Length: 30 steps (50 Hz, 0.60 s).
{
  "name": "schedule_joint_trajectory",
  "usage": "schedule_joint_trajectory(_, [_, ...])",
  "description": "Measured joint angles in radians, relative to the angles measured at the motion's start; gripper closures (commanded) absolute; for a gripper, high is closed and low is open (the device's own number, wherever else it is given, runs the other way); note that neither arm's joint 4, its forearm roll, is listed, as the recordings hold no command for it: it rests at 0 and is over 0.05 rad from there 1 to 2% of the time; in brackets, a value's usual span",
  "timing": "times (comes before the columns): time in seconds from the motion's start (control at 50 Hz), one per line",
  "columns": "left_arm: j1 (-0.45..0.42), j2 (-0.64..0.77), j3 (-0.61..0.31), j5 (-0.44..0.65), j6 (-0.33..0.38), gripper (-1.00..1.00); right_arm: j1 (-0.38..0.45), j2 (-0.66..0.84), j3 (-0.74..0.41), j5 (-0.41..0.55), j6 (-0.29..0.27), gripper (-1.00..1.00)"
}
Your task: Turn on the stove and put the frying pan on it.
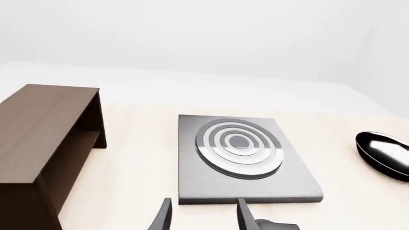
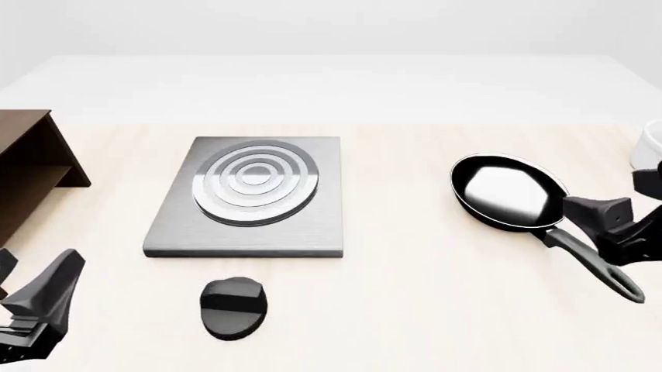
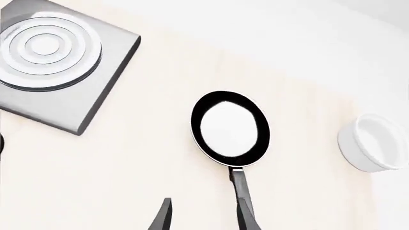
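The stove [image 2: 248,203] is seen flat on the pale table [image 2: 414,294], a bit left of centre in the front view, with its shiny burner rings [image 2: 256,183] left bare. The black oval knob [image 2: 234,307] is parked just off the plate's near edge, at about 6 o'clock from it, not touching. The frying pan [image 2: 509,191] is found well apart from the stove, out at 3 o'clock, with its long handle [image 2: 590,260] pointed back toward 5 o'clock (loop end nearest the camera).

Between pan and stove only bare tabletop is seen. A brown wooden shelf [image 2: 31,167] is stood at the stove's 9 o'clock, clear of it, and a white bowl [image 3: 372,142] is spotted beyond the pan at the far right edge.

The left gripper [image 1: 201,215] is seen spread, nothing held, hanging near the knob side of the stove. The right gripper [image 3: 204,215] is spread too, with one finger lined up against the handle in the wrist view, though whether they touch can't be told.
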<state>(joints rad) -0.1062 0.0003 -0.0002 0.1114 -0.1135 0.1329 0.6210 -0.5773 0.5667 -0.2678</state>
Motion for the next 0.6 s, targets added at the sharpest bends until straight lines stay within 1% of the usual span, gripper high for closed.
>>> schedule_joint_trajectory(0.12, [0.000,0.000,0.000,0.000,-0.001,-1.00,-0.015,0.094,-0.037,0.000,-0.023,-1.00])
schedule_joint_trajectory(0.36, [0.002,0.000,0.000,0.001,-0.003,-1.00,-0.048,0.263,-0.097,-0.001,-0.047,-1.00])
schedule_joint_trajectory(0.6, [0.005,0.000,0.000,0.002,-0.004,-1.00,-0.088,0.375,-0.138,0.010,-0.065,-1.00])
